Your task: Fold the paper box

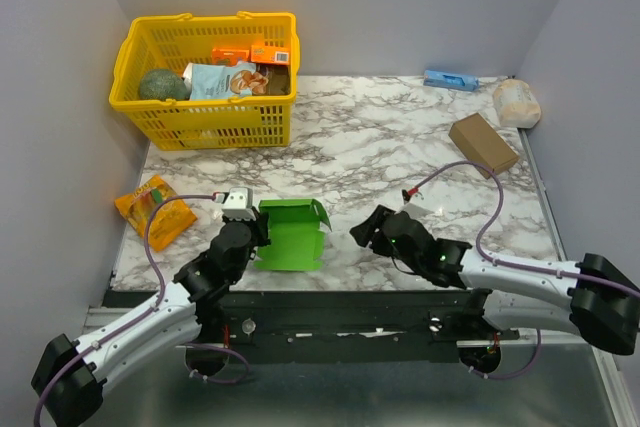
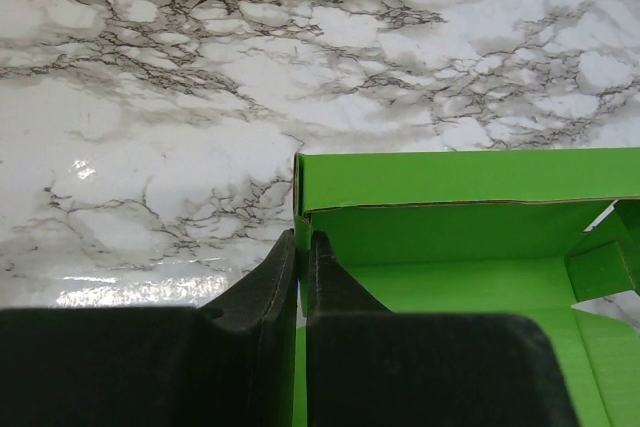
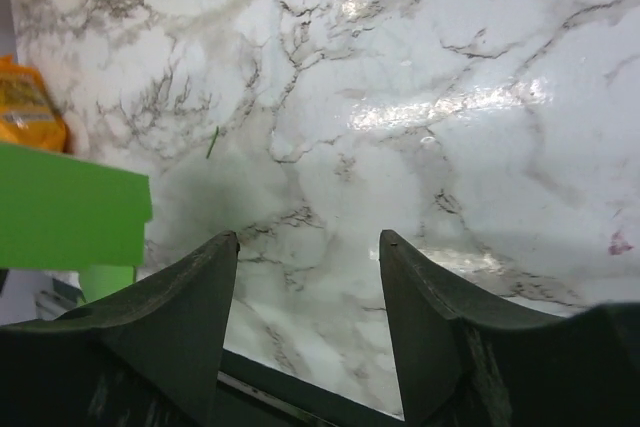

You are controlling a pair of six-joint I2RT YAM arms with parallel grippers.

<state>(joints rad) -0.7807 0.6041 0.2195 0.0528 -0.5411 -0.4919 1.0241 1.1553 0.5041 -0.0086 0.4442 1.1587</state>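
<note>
both arms look alike from here: pale grey-white tubes for the links, chunky black housings at every joint. the left arm (image 1: 140, 332) and the right arm (image 1: 520, 272) each carry a big rounded black block at the shoulder end. a thin purple-grey cable (image 1: 150, 247) loops free of the left arm, and a second cable (image 1: 492, 212) arcs off the right one. the left gripper (image 1: 262, 232) is matte black, topped by a small silver-white camera box (image 1: 237, 200); its fingers (image 2: 270, 297) are flat-faced black wedges. the right gripper (image 1: 358, 235) is black too, its fingers (image 3: 195, 297) curved, tapering and a little scuffed.
</note>
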